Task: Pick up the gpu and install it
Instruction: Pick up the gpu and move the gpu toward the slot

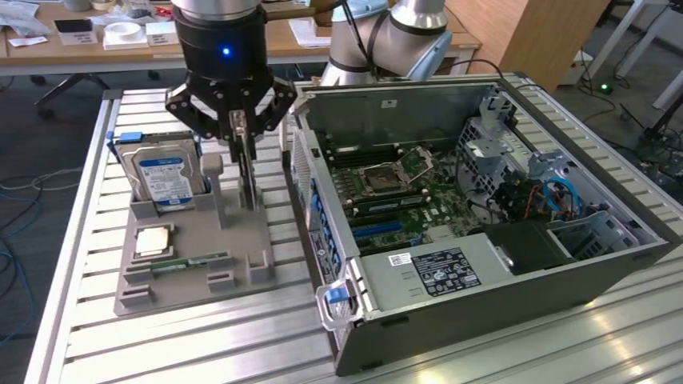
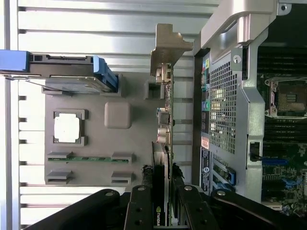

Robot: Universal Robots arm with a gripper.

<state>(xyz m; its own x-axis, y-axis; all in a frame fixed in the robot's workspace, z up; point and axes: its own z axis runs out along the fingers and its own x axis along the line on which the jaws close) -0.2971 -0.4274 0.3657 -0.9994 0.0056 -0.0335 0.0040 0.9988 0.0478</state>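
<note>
On the slatted metal table [image 1: 160, 344], wooden desk [image 1: 277, 44] behind, the jaws seemingly clamp the upright gpu [image 1: 252, 184].

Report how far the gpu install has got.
Done: the gripper is clamped on the gpu. In hand: the card hangs upright over the grey holder tray, lifted clear. Left: the install; no card sits on the motherboard in the open computer case.
</note>
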